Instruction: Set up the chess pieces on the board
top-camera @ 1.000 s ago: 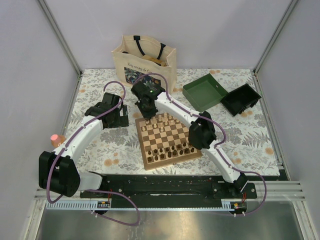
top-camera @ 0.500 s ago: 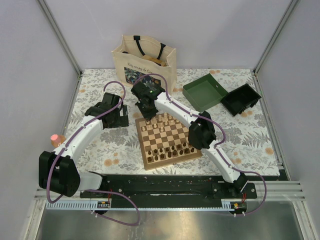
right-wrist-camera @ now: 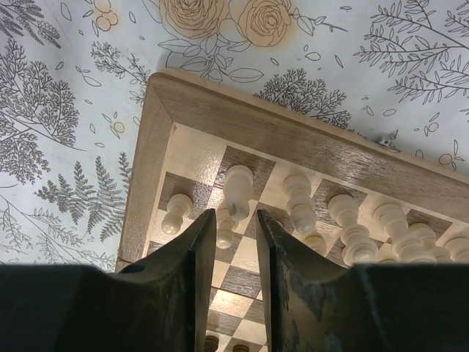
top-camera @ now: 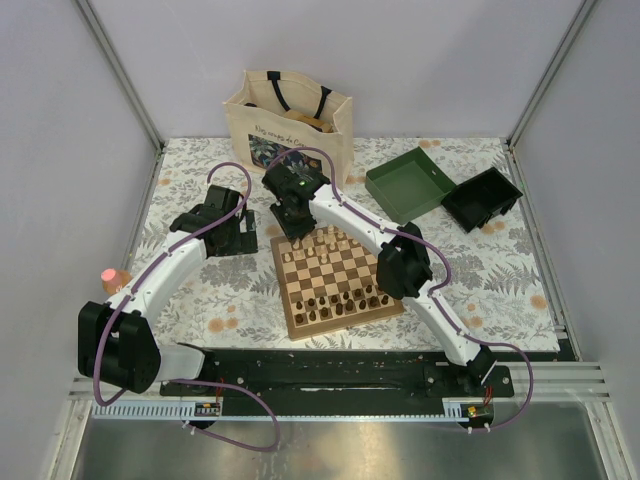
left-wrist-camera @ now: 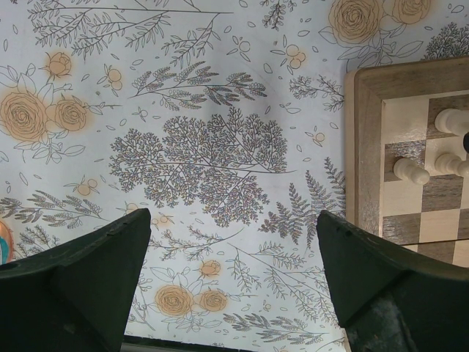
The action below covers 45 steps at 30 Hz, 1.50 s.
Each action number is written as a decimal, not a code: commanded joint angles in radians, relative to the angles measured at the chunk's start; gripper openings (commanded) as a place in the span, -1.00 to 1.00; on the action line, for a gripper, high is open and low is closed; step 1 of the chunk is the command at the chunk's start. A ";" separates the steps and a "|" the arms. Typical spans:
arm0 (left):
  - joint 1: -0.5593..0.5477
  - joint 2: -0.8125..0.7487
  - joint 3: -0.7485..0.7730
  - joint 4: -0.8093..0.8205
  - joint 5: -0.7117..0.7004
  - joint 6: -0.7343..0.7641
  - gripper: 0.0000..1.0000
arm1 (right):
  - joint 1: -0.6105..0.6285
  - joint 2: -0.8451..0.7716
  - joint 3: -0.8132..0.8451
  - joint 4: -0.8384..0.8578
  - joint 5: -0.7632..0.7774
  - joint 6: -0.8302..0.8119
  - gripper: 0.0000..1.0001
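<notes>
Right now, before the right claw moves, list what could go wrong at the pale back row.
1. The right claw stands narrow on either side of a tilted pale piece. Whether it grips is unclear, so the piece could topple once let go.
2. Its fingers sit close to a pale pawn and the corner piece. A sideways withdrawal might knock them over.

Two arms built of white tubular links (top-camera: 165,268) and chunky black joint housings (top-camera: 403,266). A thin purple cable (top-camera: 226,166) loops along each arm. In the overhead view, black base blocks stand at 7 and 5 o'clock on a flat black mounting plate (top-camera: 330,374). A small green light (top-camera: 297,183) glows on the right wrist. Each wrist view shows dark, matte, wedge-shaped fingers (left-wrist-camera: 80,290).
</notes>
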 commanded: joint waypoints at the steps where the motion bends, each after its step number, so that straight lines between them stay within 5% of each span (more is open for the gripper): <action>1: 0.001 -0.009 0.009 0.014 -0.004 0.005 0.98 | 0.001 -0.097 0.037 0.029 0.018 -0.003 -0.24; 19: 0.001 -0.019 0.007 0.017 -0.006 0.006 0.98 | -0.010 -0.522 -0.586 0.228 0.098 0.070 -0.18; 25: -0.001 -0.067 -0.024 0.086 0.175 0.044 0.98 | -0.045 -0.629 -0.712 0.280 0.109 0.126 -0.18; 33: -0.261 -0.007 0.088 0.132 0.205 0.074 0.98 | -0.182 -0.836 -0.920 0.381 0.133 0.185 -0.18; 45: -0.413 0.289 0.311 0.108 0.205 -0.035 0.64 | -0.243 -1.090 -1.147 0.516 0.406 0.238 -0.19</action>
